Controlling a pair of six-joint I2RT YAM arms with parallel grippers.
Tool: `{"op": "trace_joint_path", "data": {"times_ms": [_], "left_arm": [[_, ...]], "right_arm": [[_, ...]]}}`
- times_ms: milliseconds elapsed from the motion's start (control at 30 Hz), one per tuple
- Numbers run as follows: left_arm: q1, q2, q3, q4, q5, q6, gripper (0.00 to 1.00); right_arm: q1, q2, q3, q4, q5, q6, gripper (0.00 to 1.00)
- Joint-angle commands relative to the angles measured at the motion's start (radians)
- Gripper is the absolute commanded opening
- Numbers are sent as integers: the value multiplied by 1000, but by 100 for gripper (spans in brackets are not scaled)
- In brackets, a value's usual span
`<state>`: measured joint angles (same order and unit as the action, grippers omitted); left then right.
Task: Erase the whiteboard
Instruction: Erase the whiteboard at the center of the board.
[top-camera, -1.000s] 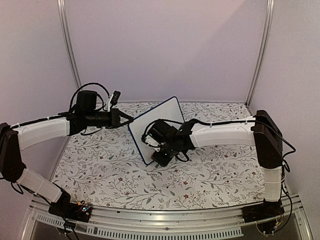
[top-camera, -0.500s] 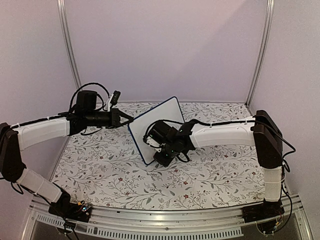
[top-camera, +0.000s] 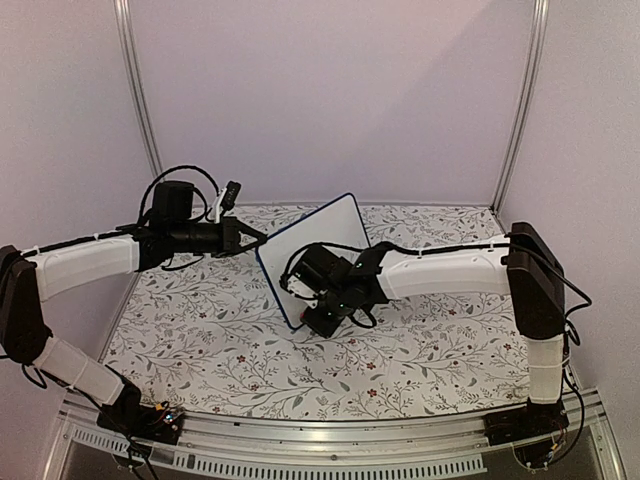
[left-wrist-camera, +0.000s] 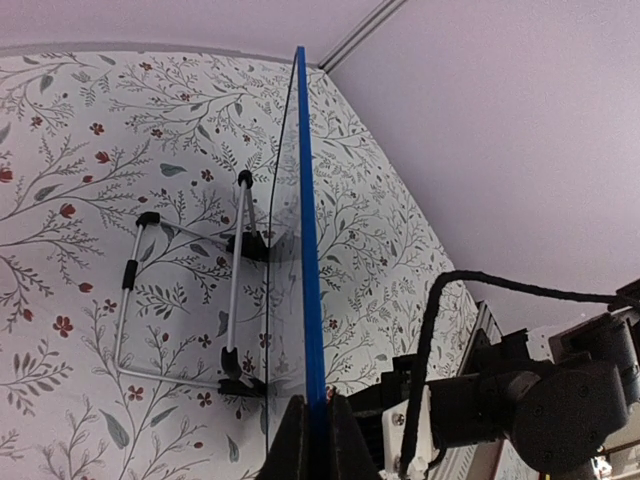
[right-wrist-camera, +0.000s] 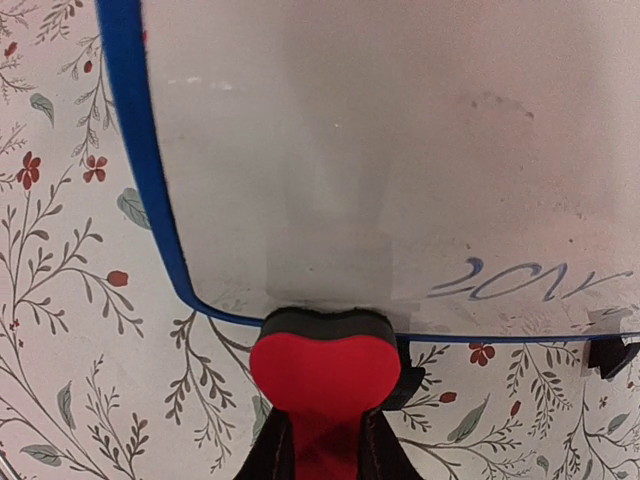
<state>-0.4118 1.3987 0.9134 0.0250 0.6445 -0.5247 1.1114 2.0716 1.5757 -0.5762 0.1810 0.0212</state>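
The whiteboard stands tilted on the floral table, with a thin blue frame. My left gripper is shut on its upper left edge; the left wrist view shows the blue edge pinched between the two fingers. My right gripper is shut on a red eraser with a dark felt pad, pressed against the board's bottom edge near the lower left corner. The board face is mostly wiped; blue handwriting sits at its lower right.
The board's wire stand and a black foot rest on the floral tablecloth. Purple walls enclose the back and sides. A metal rail runs along the near edge.
My right gripper with the eraser has slid slightly left and down along the board's lower edge. The left arm and the board have not moved.
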Motion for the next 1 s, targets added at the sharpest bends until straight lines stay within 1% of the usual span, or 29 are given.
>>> {"op": "trace_joint_path", "data": {"times_ms": [0,500,700,967], "left_arm": [[8,-33,-4,79,44,-3,0],[9,-43,-10,90,50,-3,0],[10,-41,-16,102,60,-10,0],[9,-36,-25,108,64,-15,0]], "right_arm": [[17,18,24,22,-13,-6,4],[4,39,16,-6,35,9,4],[4,38,36,23,32,10,3],[4,21,84,71,65,2,3]]}}
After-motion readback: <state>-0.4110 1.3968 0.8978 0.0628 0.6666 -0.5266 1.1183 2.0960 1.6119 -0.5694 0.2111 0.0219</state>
